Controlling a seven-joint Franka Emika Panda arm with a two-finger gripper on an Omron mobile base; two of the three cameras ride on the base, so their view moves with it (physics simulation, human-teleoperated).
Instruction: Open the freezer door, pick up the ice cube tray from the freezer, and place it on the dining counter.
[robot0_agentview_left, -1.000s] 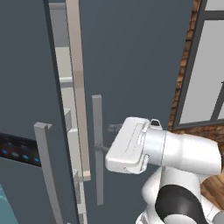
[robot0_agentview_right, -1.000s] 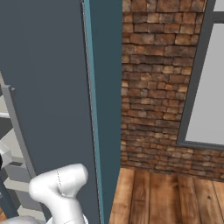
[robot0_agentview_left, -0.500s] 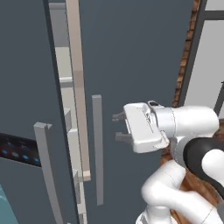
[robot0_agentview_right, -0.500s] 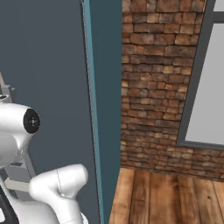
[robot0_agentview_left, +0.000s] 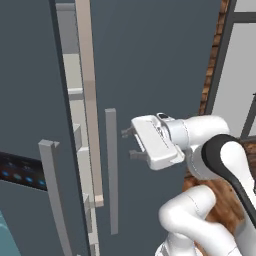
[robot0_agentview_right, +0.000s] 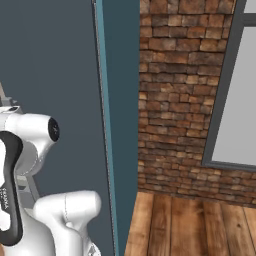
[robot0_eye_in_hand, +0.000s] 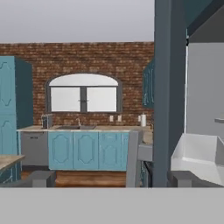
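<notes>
Door-opening step: the freezer door (robot0_agentview_left: 30, 125) stands only ajar, and the hand (robot0_agentview_left: 131, 143), open and empty, sits just right of the plain door's handle (robot0_agentview_left: 111, 170). Next, probably swing the door wider. The tray is hidden inside; white bin (robot0_eye_in_hand: 199, 157) shows

The white arm reaches forward at mid height, its gripper (robot0_agentview_left: 128, 144) level, jaws spread wide and empty.
</notes>
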